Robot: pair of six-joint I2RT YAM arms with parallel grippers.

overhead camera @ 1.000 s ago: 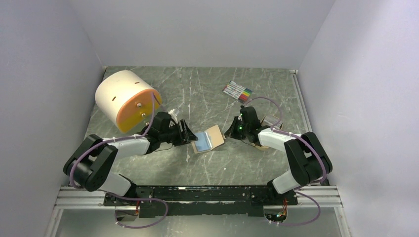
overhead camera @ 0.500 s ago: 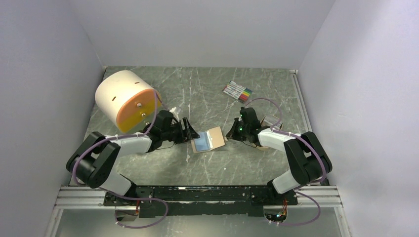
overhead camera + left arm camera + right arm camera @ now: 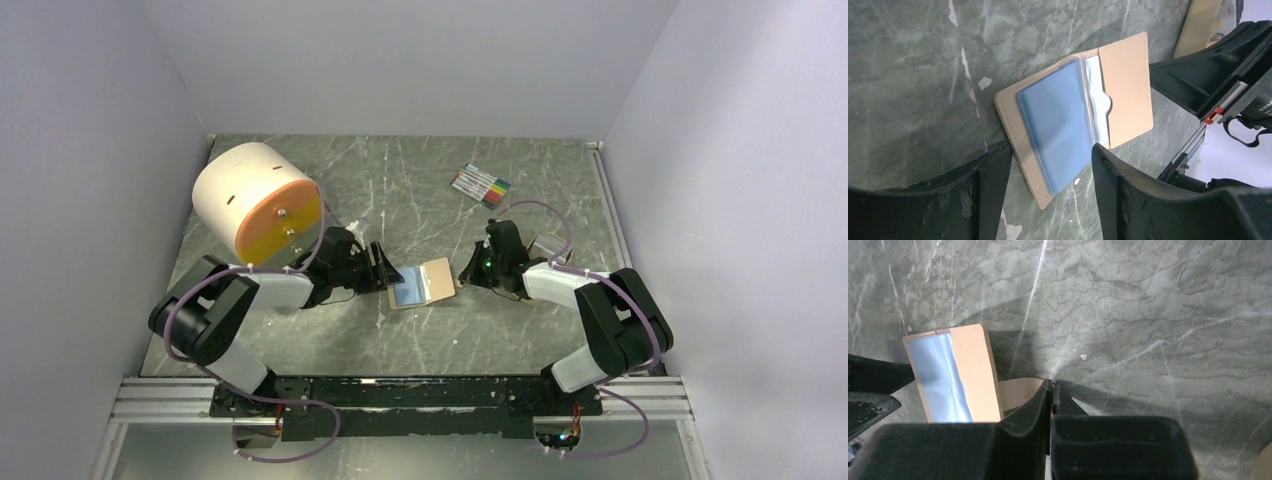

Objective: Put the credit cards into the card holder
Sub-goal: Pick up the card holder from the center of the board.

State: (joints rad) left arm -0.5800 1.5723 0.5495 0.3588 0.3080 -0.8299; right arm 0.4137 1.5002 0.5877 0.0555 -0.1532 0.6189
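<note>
As it lies open, the card holder [image 3: 1125, 90] shows blue (plastic) sleeves [image 3: 1055, 125].

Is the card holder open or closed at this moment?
Open. The card holder lies spread open on the table, inner side up, with its blue plastic sleeves showing between the tan covers.

Lab test cell: blank walls [image 3: 400, 60]
</note>
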